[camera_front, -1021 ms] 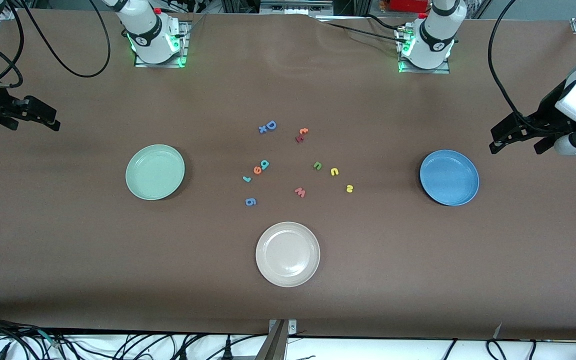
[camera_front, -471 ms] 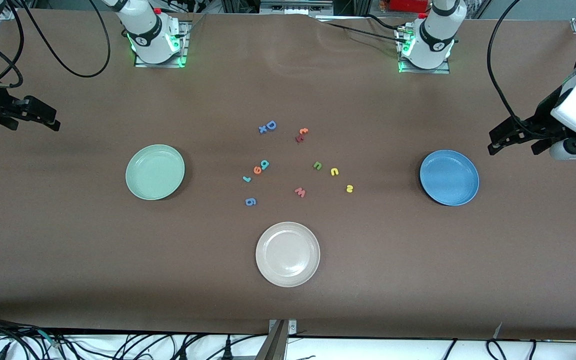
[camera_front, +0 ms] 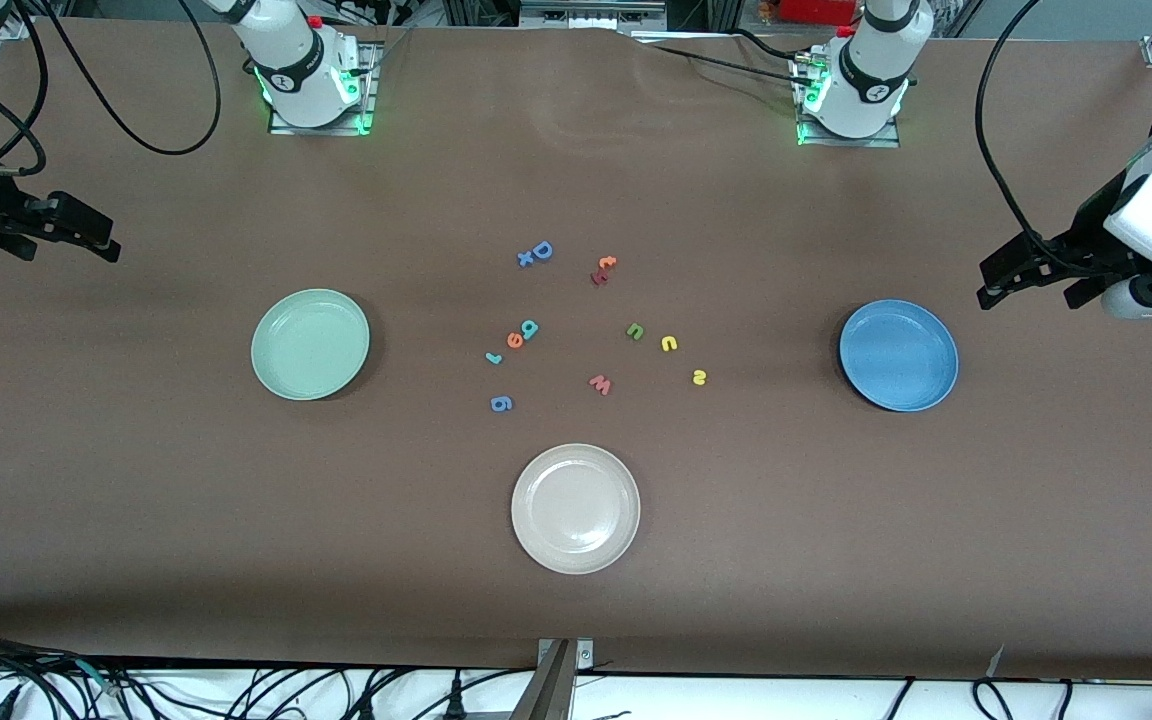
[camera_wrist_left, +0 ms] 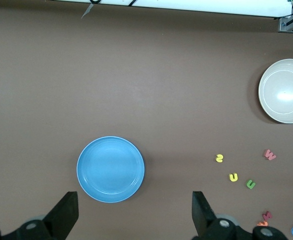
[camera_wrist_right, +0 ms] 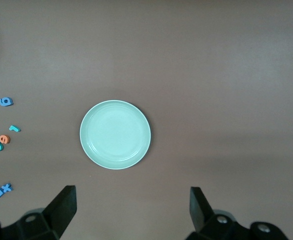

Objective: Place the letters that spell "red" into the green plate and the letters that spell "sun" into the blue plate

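A: Letters first: your r (camera_front: 493, 357), e (camera_front: 515, 340), d (camera_front: 530, 328) and s (camera_front: 699, 377), u (camera_front: 635, 331), n (camera_front: 669, 343) all lie on the counter (camera_front: 736, 560) between the green plate (camera_front: 310, 344) and the blue plate (camera_front: 898, 355); both plates hold nothing.

B: What changed?

A: Only your left gripper (camera_front: 1034, 280), released, shifted slightly near the blue plate. Your right gripper (camera_front: 66, 232), also released, waits by the green plate. Nothing is sorted yet.

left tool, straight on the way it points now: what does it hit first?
Probably bare table just short of the blue plate. The left tool, fingers open, looks down at it from above; depth is unclear, so it may catch the plate's rim.
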`<state>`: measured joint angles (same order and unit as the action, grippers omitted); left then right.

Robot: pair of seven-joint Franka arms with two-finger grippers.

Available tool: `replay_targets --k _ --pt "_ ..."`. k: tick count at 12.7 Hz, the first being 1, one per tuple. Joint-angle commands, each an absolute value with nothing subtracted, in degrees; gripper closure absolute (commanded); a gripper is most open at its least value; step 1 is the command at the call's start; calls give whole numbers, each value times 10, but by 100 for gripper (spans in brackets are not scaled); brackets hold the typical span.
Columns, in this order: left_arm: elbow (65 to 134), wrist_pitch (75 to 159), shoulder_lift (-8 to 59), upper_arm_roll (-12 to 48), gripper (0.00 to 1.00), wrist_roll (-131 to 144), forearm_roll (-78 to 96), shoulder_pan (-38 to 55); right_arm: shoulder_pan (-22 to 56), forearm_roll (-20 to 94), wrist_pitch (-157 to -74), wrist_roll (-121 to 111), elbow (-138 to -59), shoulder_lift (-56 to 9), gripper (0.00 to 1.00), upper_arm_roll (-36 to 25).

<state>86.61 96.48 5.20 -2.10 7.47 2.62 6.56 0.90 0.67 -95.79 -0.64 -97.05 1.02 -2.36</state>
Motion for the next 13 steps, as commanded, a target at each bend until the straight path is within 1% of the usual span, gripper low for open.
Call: replay_targets --k 1,13 --pt "880 965 37 -22 0 59 29 62 10 9 -953 -7 -972 14 0 -25" --pt "880 965 37 -24 0 58 29 62 10 9 -945 -6 -972 15 0 -25"
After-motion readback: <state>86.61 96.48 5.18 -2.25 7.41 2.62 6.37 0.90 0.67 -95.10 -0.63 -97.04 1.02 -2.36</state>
